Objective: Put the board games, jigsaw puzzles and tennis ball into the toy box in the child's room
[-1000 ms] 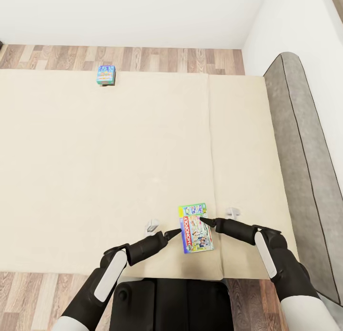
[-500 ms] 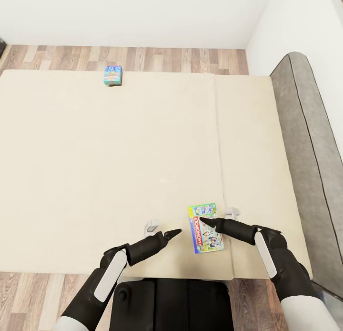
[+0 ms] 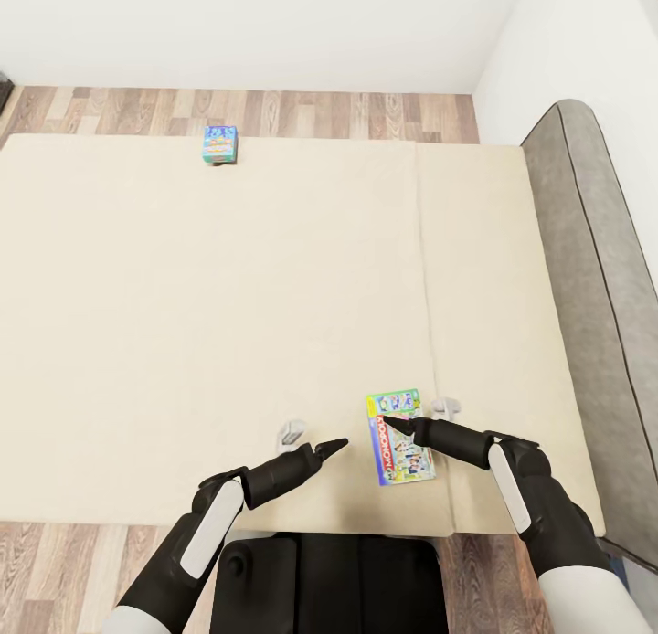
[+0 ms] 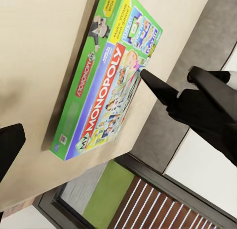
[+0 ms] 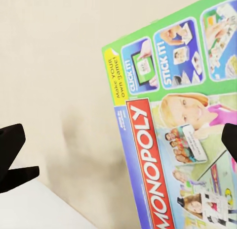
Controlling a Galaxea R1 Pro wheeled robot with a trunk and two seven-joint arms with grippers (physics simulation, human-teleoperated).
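Both arms are held forward, low, elbows bent; left gripper point(image 3: 331, 448) and right gripper point(image 3: 395, 423) are angled inward, tips near each other.

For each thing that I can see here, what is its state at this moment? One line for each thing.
Monopoly box: lying flat on the bed, near its front edge, not gripped.
Blue game box: lying at the far edge of the bed, untouched.
Bed: cream mattress, holding both boxes.
Right gripper: over the Monopoly box; open or shut, I cannot tell.
Left gripper: beside the Monopoly box, apart from it; open or shut, I cannot tell.
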